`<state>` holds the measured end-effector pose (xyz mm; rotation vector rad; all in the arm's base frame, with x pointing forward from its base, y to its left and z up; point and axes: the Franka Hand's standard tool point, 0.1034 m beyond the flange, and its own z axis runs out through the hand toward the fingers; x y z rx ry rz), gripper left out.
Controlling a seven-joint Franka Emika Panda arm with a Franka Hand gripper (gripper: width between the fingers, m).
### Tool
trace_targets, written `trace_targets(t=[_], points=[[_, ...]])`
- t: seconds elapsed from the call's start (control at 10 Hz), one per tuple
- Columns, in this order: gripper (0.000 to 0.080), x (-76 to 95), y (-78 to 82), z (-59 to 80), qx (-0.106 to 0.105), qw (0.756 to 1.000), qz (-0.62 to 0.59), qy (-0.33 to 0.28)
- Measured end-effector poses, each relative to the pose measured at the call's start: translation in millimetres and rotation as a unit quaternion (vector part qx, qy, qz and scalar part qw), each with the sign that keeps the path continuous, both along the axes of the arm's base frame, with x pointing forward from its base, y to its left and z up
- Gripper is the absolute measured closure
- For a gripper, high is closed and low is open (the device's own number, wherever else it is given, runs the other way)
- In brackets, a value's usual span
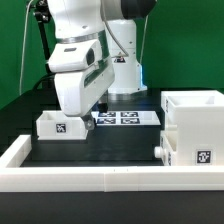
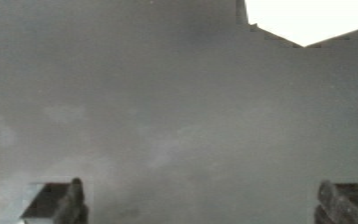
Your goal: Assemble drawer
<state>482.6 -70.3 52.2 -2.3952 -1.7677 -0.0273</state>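
Hanging over the dark table [image 1: 110,145], the white arm [image 1: 80,70] points its wrist down near the middle of the work area. In the wrist view the gripper [image 2: 199,200] is released: its two fingertips [image 2: 55,200] stand wide apart with only bare table surface between them, and they grasp nothing. A white corner [image 2: 309,20] enters the edge of that view; which part it belongs to cannot be told.

In the exterior view, the small drawer box [image 1: 58,125], open at the top and tagged on its front, rests on the table at the exterior view's left, partly covered by the wrist in front of it. The large cabinet box [image 1: 195,135], also tagged, stands well apart at the exterior view's right. The marker board [image 1: 125,118] lies flat between them, toward the arm's base. A low white wall [image 1: 100,178] borders the table along its near and left sides.
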Motion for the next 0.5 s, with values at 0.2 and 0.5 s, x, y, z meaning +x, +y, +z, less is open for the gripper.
trace_targets(t=[0.2,0.5], points=[[0.0150,-0.3,-0.2,-0.4,0.000,1.000,0.000,0.000],[0.0150,-0.5,-0.2,-0.8,0.000,1.000,-0.002,0.001]])
